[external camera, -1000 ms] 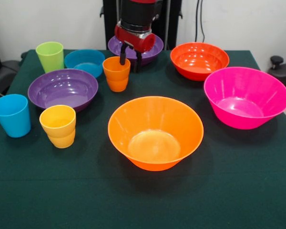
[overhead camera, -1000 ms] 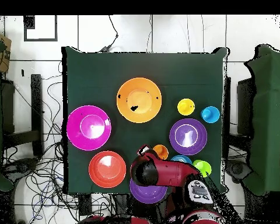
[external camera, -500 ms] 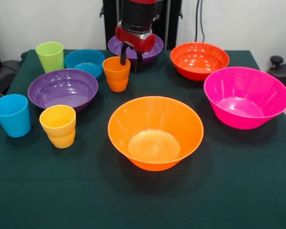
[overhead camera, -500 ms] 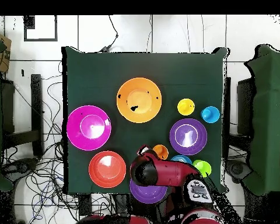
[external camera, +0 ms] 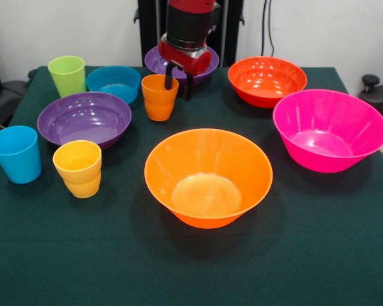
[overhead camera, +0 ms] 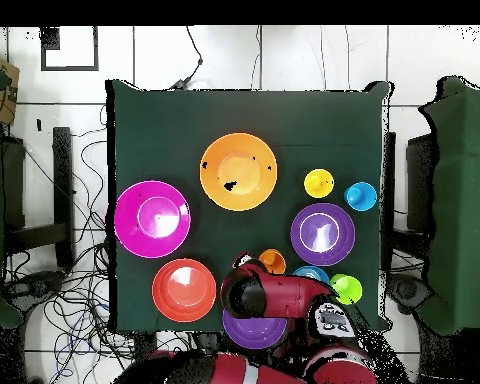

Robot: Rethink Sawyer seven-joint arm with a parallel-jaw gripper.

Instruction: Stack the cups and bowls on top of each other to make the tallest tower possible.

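Observation:
The small orange cup (external camera: 159, 97) (overhead camera: 272, 261) stands at the back middle of the green table (external camera: 319, 255). My gripper (external camera: 179, 88) hangs just right of it. Its dark fingers (external camera: 169, 79) stand apart, the left one at the cup's right rim and the other outside the cup, so it is open. A purple bowl (external camera: 151, 61) is partly hidden behind the gripper. The wide orange bowl (external camera: 207, 153) (overhead camera: 238, 171) sits alone at the front centre. No pile stands anywhere; every cup and bowl rests singly on the cloth.
To the left are another purple bowl (external camera: 84, 118), a small blue bowl (external camera: 113, 81), a lime cup (external camera: 67, 75), a blue cup (external camera: 16, 154) and a yellow cup (external camera: 78, 169). To the right are a red-orange bowl (external camera: 267, 80) and a wide pink bowl (external camera: 329, 131).
The gripper has shifted slightly right and lower. The orange cup has moved a little to the right along with it.

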